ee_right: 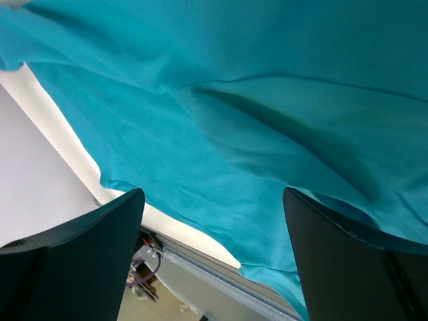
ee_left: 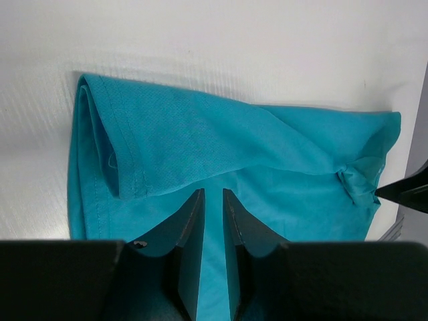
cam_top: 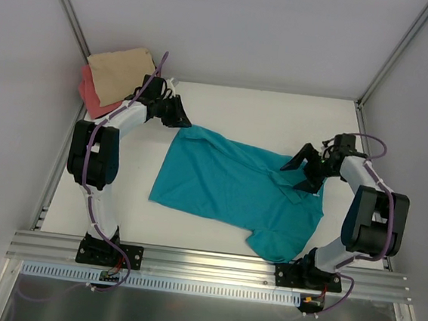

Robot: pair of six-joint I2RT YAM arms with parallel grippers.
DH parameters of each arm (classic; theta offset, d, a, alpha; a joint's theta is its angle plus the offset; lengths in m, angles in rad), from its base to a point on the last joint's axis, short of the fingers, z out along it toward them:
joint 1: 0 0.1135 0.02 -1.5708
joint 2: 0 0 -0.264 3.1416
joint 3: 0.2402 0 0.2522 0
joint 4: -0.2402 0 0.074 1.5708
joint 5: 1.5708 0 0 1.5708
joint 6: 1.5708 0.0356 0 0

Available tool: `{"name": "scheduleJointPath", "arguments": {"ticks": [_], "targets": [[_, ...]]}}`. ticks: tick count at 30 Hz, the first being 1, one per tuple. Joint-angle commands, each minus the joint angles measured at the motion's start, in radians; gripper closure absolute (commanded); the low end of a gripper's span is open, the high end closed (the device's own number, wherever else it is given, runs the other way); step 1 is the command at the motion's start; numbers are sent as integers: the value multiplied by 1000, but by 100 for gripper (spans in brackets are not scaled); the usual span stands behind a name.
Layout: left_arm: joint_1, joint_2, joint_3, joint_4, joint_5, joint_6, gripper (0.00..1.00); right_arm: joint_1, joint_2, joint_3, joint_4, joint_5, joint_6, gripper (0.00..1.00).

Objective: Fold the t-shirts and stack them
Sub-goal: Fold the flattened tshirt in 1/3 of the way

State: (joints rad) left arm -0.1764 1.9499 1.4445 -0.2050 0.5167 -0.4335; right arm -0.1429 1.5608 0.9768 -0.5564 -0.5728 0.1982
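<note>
Fold under way: the left tool (cam_top: 181, 119) hovers nearly closed and empty over the teal t-shirt (cam_top: 227, 181) near the surface's (cam_top: 279, 114) far edge, while the right tool (cam_top: 297, 174) hangs wide open over it and should next grip cloth.

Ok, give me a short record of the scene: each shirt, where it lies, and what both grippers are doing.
teal cotton t-shirt: spread across the white table, rumpled, partly folded over
tan-beige folded t-shirt: far left corner, on top of the coral-pink one
coral-pink t-shirt: under the tan one, only its edge showing
left gripper: nearly closed and empty, over the teal shirt's far left edge
right gripper: open, over the teal shirt's right side
</note>
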Motion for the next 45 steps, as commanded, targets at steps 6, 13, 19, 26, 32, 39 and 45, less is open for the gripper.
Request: {"name": "scheduleJointPath", "arguments": {"ticks": [6,13,19,26,32,39,45], "targets": [[5,-65,8,-8,20,19,82,135,42,59,59,-22,87,28],[8,-54,19,-4,26,15,82,140,58,56,55,-10,83,41],[9,-49,20,-4,31,13,82,140,27,40,18,20,64,34],[9,-51,19,-1,34,10,82,140,31,22,19,36,55,35],[14,-60,8,-1,34,13,82,140,25,-13,32,45,55,35],[20,-63,7,4,42,10,82,140,36,-40,56,60,55,35],[22,-65,4,6,46,7,82,140,79,-18,79,71,52,40]]}}
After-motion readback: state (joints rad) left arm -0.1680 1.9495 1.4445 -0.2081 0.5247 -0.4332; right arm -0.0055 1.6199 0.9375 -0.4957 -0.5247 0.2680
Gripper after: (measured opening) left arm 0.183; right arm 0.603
